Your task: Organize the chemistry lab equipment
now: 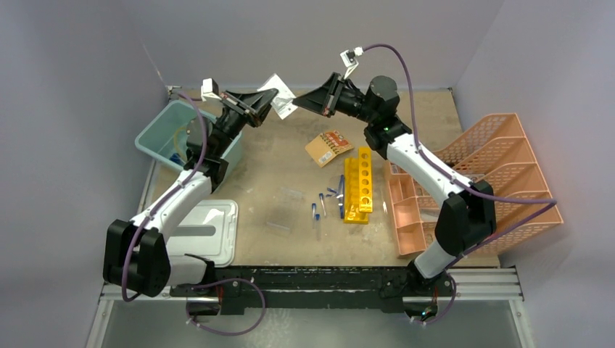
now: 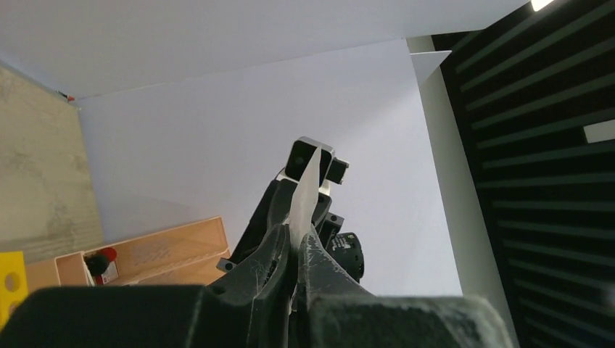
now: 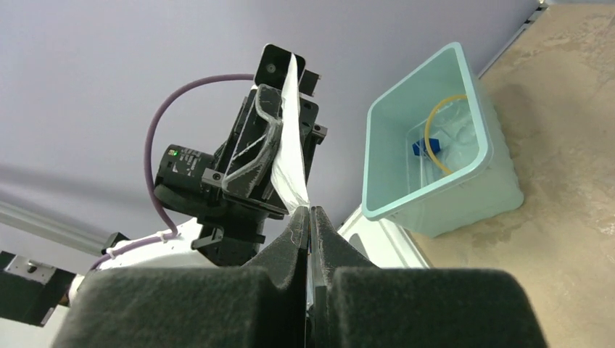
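Note:
Both grippers hold one clear, whitish bag (image 1: 281,96) in the air above the table's far side. My left gripper (image 1: 270,100) is shut on its left edge, my right gripper (image 1: 303,104) is shut on its right edge. The bag shows edge-on in the left wrist view (image 2: 304,196) and in the right wrist view (image 3: 290,156). Two yellow racks (image 1: 358,183) lie on the table. Several blue-capped tubes (image 1: 319,206) lie loose to their left. A clear tube rack (image 1: 284,209) lies further left. The thin brush is not visible.
A teal bin (image 1: 168,134) with a yellow loop and clear items stands far left, also in the right wrist view (image 3: 442,138). A white lid (image 1: 212,230) lies near left. A brown packet (image 1: 330,147) lies mid-table. The salmon-pink mesh organiser (image 1: 479,181) fills the right side.

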`<state>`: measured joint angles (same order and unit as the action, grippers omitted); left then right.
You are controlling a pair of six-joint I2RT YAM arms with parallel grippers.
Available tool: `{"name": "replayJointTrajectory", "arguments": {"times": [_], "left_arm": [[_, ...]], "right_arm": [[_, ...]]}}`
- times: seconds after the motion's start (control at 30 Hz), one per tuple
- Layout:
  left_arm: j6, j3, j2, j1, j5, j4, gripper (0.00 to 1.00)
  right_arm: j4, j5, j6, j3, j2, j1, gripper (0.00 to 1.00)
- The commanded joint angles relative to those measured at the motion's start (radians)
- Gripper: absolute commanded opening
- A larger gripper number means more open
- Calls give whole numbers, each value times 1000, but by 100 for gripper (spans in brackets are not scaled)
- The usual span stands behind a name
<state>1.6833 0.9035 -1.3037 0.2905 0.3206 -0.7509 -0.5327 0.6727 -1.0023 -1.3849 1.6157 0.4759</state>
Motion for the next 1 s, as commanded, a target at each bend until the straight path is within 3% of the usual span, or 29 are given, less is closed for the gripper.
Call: {"name": "replayJointTrajectory", "arguments": {"times": [0.0,0.13,0.23,0.3,0.37,0.47,0.57,0.73,0.97], "left_arm": [[7,-4,23,4,1,-90,0],[-179,59,58,-8,-17,142,0],[-412,166,84,-58,-82,513,0],[-551,237,96,-118,-182,802,0],[-646,304,93,-199,-244,986,0],[-767,369,61,-312,-308,1169,0],[-851,417,2,-356,-400,1306,0],[-889,424,-127,-406,-420,1369,0],[-889,434,-317,-419,-390,1292,0]], "right_arm": [[-19,15,11,1,-35,2,4],[100,-43,109,-5,-62,2,44],[228,-126,218,-16,-91,1,58],[304,-179,287,-26,-106,0,61],[374,-224,352,-38,-115,0,62],[454,-280,422,-38,-122,0,62],[500,-313,458,-23,-123,0,62],[531,-327,479,2,-101,0,62],[579,-356,537,-19,-44,0,62]]}}
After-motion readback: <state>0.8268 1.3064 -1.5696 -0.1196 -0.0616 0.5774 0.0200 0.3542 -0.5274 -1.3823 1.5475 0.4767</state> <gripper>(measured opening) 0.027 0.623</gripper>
